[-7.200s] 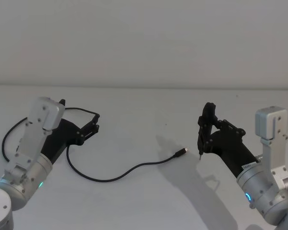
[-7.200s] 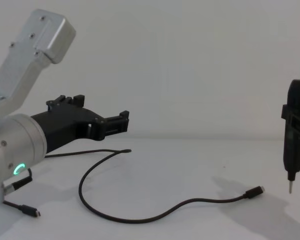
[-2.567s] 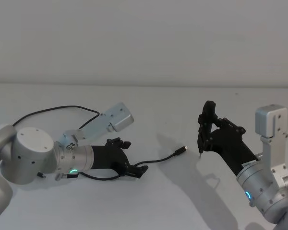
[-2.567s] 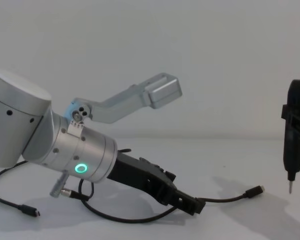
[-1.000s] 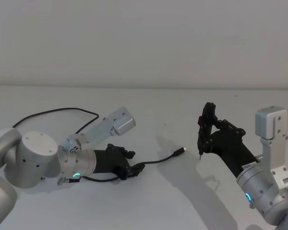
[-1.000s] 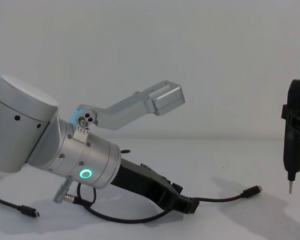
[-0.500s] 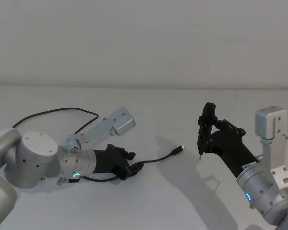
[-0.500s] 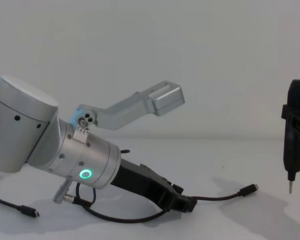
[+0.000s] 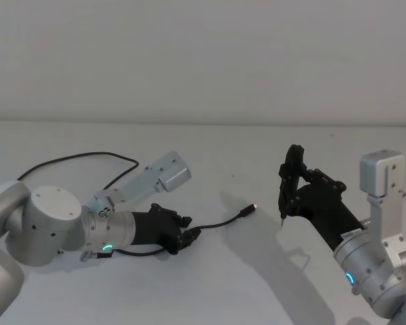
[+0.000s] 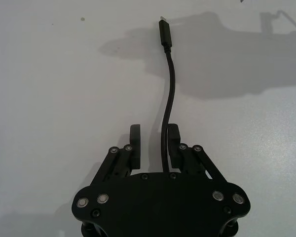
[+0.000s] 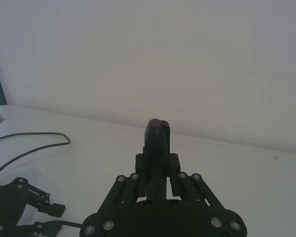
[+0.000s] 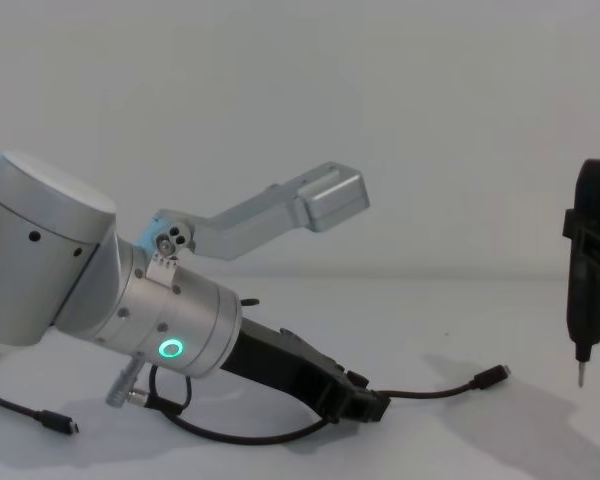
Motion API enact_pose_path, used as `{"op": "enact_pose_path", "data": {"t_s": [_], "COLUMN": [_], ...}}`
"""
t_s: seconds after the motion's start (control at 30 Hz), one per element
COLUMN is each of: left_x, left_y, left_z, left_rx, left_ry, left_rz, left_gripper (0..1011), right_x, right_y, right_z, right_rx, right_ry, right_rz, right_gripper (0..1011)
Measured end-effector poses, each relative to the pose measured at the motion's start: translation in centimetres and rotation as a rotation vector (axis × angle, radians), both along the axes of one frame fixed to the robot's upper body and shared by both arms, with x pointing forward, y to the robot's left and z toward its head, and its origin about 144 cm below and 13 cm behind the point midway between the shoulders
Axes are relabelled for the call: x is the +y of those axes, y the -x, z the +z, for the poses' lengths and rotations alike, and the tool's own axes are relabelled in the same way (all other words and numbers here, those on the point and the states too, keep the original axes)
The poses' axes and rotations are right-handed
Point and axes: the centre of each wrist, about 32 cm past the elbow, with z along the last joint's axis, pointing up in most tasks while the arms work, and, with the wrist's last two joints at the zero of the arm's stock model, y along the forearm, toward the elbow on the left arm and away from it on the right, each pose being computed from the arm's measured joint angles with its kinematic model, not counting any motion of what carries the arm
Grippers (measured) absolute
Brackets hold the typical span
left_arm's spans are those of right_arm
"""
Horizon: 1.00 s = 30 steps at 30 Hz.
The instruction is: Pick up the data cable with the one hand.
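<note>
The data cable (image 10: 168,89) is a thin black cord on the white table. Its silver-tipped plug (image 9: 247,209) points toward the right arm and also shows in the chest view (image 12: 492,376). My left gripper (image 10: 154,140) lies low over the table, open, with the cord running between its fingers and resting against one finger (image 10: 173,136). The same gripper shows in the head view (image 9: 191,235) and the chest view (image 12: 372,406). My right gripper (image 9: 289,188) is held up at the right, shut on a narrow upright black device (image 12: 588,270) with a thin metal tip.
The data cable loops behind the left arm, and its other plug (image 12: 62,426) lies near the table's front left. The left arm's silver wrist (image 12: 170,320) sits low over the table. Bare white table lies between the two arms.
Over the last second the left gripper drew back slightly to the left. The cable's plug end slid with it, moving left and a little farther away. The right arm stayed still.
</note>
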Motion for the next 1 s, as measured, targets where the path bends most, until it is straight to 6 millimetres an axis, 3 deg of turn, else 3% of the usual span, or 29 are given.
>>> {"op": "enact_pose_path", "data": {"t_s": [0.3,0.53,1.0], "left_x": [0.0,0.02,0.01], "left_y": [0.0,0.0,0.0], "left_z": [0.0,0.0,0.0], "left_rx": [0.0,0.0,0.0], "left_ry": [0.0,-0.002,-0.002], "left_rz": [0.0,0.001,0.001], "left_gripper": [251,55,49], "right_x": [0.0,0.0,0.0], "right_y": [0.0,0.0,0.0], "right_z": [0.0,0.0,0.0], "right_rx": [0.0,0.0,0.0], "right_ry": [0.0,0.0,0.0], "right_rz": [0.0,0.0,0.0], "right_gripper": [274,275,275]}}
